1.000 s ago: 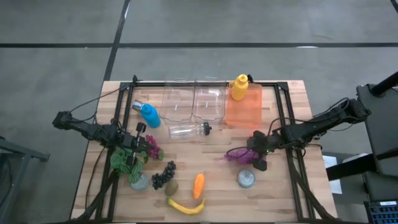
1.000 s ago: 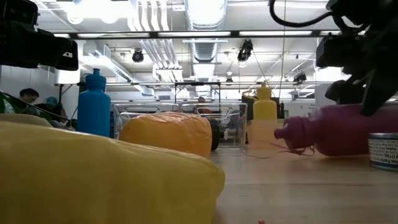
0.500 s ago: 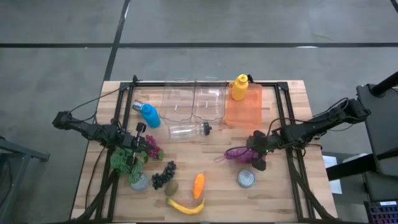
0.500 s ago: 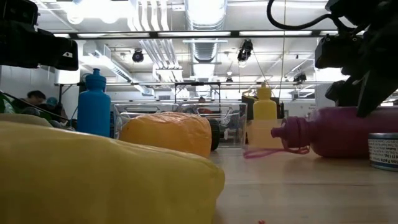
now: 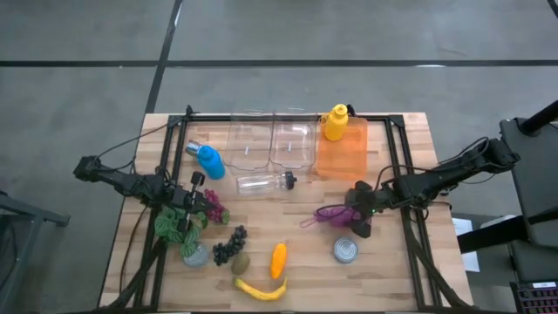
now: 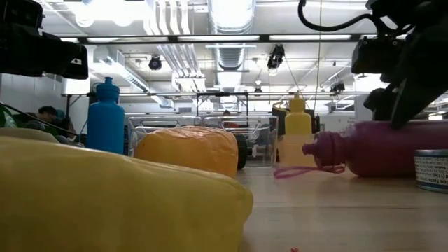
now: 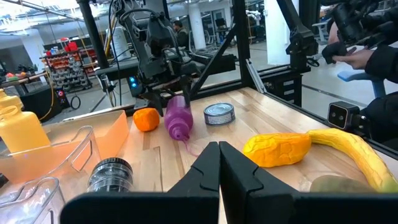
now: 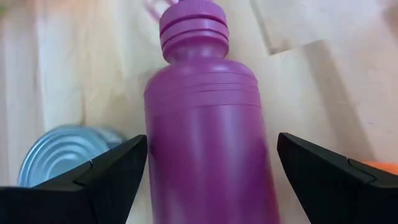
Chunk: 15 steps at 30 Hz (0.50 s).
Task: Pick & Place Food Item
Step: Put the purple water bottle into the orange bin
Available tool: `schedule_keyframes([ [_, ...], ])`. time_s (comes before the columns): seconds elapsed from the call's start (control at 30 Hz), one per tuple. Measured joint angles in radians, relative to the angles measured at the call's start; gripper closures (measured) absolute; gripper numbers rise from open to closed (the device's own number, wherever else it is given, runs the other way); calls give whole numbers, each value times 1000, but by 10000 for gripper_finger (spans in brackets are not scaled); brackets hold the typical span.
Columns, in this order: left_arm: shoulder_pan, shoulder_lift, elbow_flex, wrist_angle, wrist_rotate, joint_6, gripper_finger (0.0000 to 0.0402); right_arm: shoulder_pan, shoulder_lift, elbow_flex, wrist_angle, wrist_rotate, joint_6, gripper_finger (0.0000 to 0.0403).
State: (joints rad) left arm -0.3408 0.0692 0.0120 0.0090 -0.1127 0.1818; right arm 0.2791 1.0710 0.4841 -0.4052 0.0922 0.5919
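Right wrist view: right claw (image 8: 205,177) wide open astride purple bottle (image 8: 208,124) lying on bench (image 5: 392,270), no grip yet. Left claw (image 7: 219,171) shut, empty. Nothing placed; pick & place both remain.

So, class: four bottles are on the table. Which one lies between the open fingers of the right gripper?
The purple bottle, lying on its side under the right gripper. The blue, yellow and clear bottles sit farther off.

Overhead, table-level and wrist views, all sharing the purple bottle (image 5: 336,215).
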Motion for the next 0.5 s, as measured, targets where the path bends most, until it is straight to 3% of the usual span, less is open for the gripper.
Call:
schedule_keyframes([
  [0.13,0,0,0,0,0,0,400,0,0,0,-2,30,103,48],
  [0.5,0,0,0,0,0,0,400,0,-49,3,-13,-11,13,48],
])
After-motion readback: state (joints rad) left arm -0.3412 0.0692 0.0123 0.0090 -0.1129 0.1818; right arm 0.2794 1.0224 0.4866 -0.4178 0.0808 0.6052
